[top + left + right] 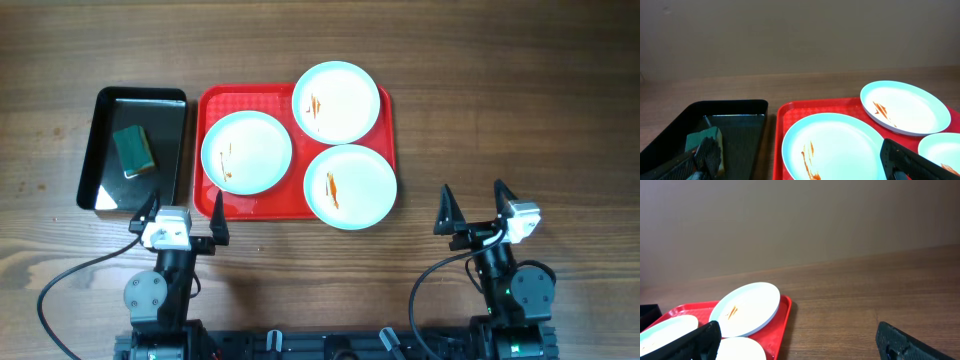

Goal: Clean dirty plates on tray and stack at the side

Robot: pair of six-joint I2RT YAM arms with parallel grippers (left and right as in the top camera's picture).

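On red tray [225,100], three plates [246,152] (sauce-smeared), green sponge [133,150] in black tray [166,112]

**Robot-manipulation test bench, evidently a laboratory and not a working kitchen.** A left arm [165,275] and a right arm [510,280] are mounted at the near edge of a wood-grain surface [500,90], with black cables [55,278] looping from their bases. The wrist views show a plain beige wall [790,35] rising behind the surface. The tableware is laid out as test material: three sauce-smeared plates [336,100] on a red tray [250,205], beside a black tray [165,115] holding a green sponge [133,150].
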